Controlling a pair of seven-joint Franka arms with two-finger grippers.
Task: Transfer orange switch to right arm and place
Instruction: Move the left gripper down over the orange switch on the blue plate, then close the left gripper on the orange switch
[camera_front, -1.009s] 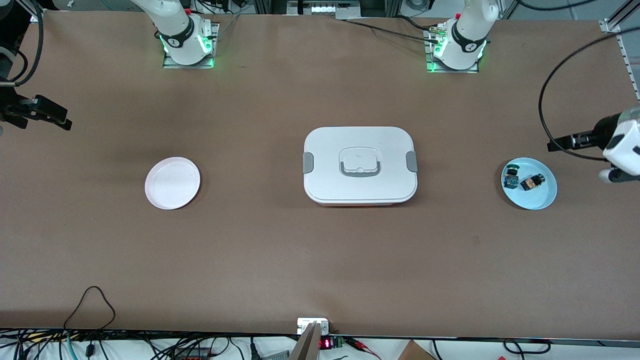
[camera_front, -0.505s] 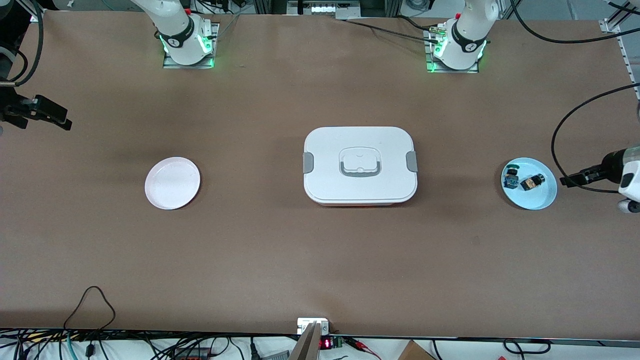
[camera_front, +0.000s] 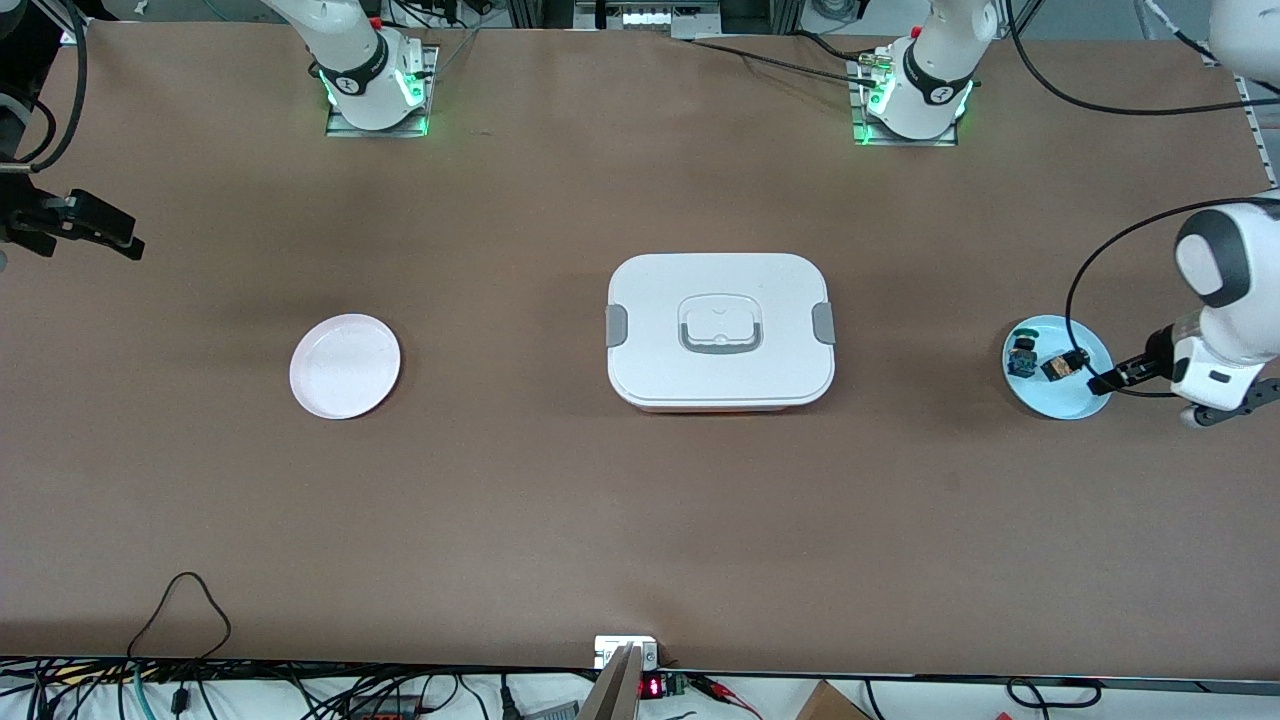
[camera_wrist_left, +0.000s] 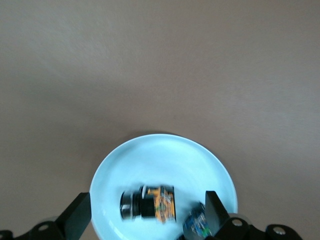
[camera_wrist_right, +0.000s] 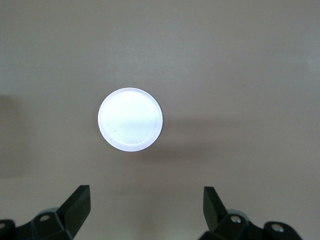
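**A:** Switches first. Where did you have them?

**B:** You had the orange switch (camera_front: 1056, 367) lying on its side in the light blue plate (camera_front: 1075, 405), near the left arm's end of the table. The small blue-and-green switch (camera_front: 1020, 357) sat just beside it in the same plate, a bit more toward the middle of the table. In the left wrist view the orange switch (camera_wrist_left: 149, 203) lay flat on the plate (camera_wrist_left: 160, 160), with the blue-and-green switch (camera_wrist_left: 196, 223) near it and partly hidden by a finger.

**A:** And your left gripper?

**B:** Your left gripper (camera_front: 1104, 382) was over the edge of the blue plate, right by the orange switch. Its fingers (camera_wrist_left: 77, 220) stood wide apart with nothing in them. I could not tell if a fingertip touched the switch.

**A:** What about your right gripper?

**B:** Your right gripper (camera_front: 105, 233) waited up over the right arm's end of the table. It looked down at the pink plate (camera_wrist_right: 130, 120). Its fingers (camera_wrist_right: 78, 204) were wide apart too, and it held nothing.

**A:** What else was on the table?

**B:** You had a white box (camera_front: 720, 331) with a shut lid and grey clips in the middle. The pink plate (camera_front: 345, 366) lay between that box and the right arm's end, well apart from the blue plate.
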